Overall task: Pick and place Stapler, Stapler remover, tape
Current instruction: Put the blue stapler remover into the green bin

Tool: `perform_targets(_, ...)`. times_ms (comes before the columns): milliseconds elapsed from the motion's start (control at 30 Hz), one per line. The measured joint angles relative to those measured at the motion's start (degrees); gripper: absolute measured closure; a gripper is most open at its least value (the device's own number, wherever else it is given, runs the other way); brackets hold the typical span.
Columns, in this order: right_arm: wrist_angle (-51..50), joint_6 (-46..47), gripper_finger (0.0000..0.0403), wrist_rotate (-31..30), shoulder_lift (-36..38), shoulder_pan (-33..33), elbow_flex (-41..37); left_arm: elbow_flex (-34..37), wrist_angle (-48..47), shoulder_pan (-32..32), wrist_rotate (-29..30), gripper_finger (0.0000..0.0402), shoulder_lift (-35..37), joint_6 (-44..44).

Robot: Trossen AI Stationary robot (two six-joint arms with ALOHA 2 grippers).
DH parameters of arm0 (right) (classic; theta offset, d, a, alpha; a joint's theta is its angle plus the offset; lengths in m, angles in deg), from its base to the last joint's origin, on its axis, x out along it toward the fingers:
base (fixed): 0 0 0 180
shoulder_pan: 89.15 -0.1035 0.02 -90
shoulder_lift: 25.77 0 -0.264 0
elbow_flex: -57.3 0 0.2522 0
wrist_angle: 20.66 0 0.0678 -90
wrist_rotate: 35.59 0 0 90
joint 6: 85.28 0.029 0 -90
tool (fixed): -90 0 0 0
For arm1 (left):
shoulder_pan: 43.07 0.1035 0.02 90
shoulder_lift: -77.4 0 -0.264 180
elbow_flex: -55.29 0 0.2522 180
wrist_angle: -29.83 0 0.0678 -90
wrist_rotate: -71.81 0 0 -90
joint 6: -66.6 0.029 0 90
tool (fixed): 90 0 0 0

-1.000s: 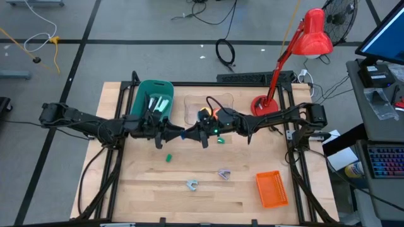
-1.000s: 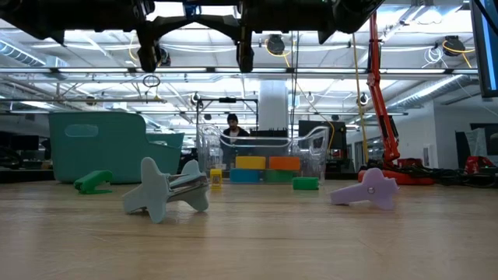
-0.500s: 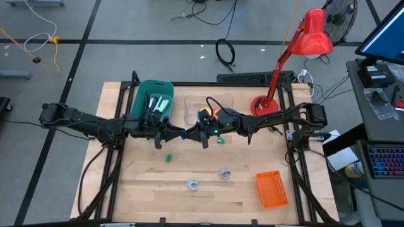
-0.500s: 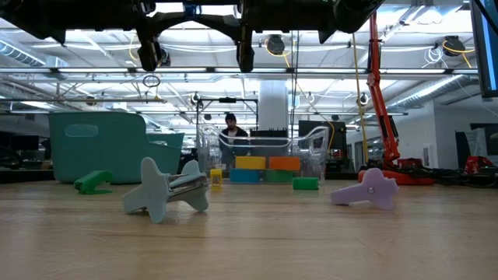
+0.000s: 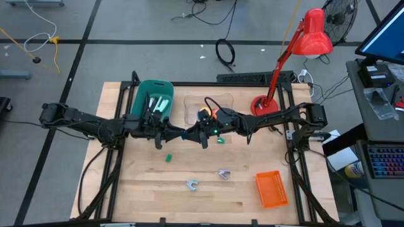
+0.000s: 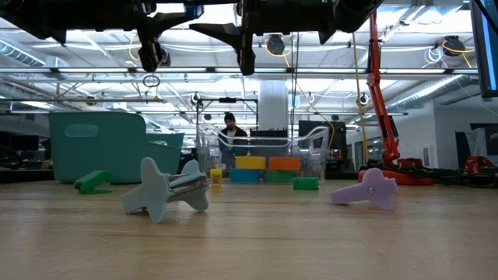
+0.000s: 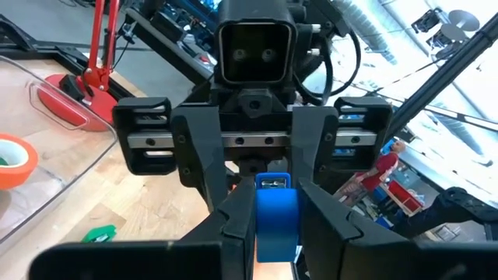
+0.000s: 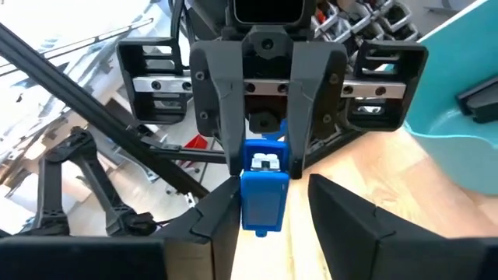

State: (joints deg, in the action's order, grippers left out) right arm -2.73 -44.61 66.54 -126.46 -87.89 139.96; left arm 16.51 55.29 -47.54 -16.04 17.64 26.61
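1. Both arms are meeting nose to nose in the air above the middle of the table [image 5: 151, 189], with a small blue stapler [image 8: 264, 194] between them.
2. The left gripper [image 8: 266, 167] is clamping the stapler's body, both fingers flat against its sides.
3. The right gripper [image 7: 267, 190] is sitting slack around the same piece. The right wrist view is showing a gap beside one finger, so it's carrying nothing.
4. Reading this as a handover, with the left arm now owning the load.
5. Handling: I'm judging it a light, rigid plastic shell with smooth sides, so slipping is a likelier problem than crushing. It should be gripped across the flat flanks at mid-body, clear of the metal nose and the hinge.
6. On the table, two green staplers [image 5: 168, 157] and the grey [image 5: 192, 184] and purple [image 5: 224, 173] staple removers are lying loose.
7. An orange tape roll [image 7: 15, 159] is sitting in the clear tray [image 5: 189, 110].
8. The teal bin [image 5: 154, 88] is just beside the left arm.
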Motion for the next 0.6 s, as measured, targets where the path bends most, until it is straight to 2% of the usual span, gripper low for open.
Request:
perform_targets(267, -1.60, 0.31, 0.0248, 2.49, 0.02, 1.33, 0.04, 0.00, -1.52, 0.18, 0.46, 0.0331, 1.16, 0.70)
perform_targets(600, -3.72, 0.60, 0.0248, 3.64, -0.02, 2.54, -0.07, 0.00, -8.73, 4.31, 0.13, 0.0331, 7.15, 1.39)
